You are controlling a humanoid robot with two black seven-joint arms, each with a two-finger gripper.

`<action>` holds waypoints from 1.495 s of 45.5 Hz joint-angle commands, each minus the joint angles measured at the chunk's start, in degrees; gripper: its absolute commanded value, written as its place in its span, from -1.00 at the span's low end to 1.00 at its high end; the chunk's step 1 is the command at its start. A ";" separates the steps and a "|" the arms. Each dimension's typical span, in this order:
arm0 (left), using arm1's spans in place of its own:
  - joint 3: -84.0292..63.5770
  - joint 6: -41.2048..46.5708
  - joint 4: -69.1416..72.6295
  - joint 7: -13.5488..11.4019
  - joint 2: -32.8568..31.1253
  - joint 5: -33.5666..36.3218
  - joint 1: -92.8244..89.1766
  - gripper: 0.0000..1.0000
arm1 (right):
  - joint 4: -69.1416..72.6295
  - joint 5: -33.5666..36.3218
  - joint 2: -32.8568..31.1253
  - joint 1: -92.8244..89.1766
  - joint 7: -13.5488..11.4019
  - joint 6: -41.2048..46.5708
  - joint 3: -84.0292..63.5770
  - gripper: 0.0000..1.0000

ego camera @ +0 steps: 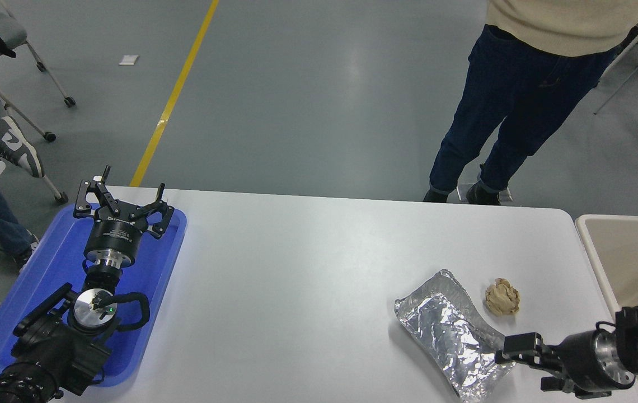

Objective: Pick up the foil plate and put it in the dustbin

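Note:
The foil plate (450, 336), a crinkled silver tray, lies on the white table (308, 268) at the front right, slanting toward the near edge. My right gripper (522, 370) is open and low at the plate's near right corner. Its upper finger (515, 355) overlaps the plate's rim there and its lower finger is off to the right of the plate. Whether a finger touches the foil I cannot tell. The beige dustbin (590, 240) stands beside the table's right end, partly cut off by the picture's edge. My left gripper (123, 197) is open, parked over the blue tray.
A small crumpled tan paper ball (502, 296) lies just right of the plate's far end. A flat blue tray (39, 291) sits at the table's left under the left arm. A person (520, 95) stands beyond the far right edge. Chairs and another person's legs are at the upper left.

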 commanded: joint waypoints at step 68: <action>0.07 0.00 -0.07 0.10 0.00 0.00 -0.09 1.00 | 7.21 2.15 0.89 9.70 0.33 -9.29 -11.13 -1.00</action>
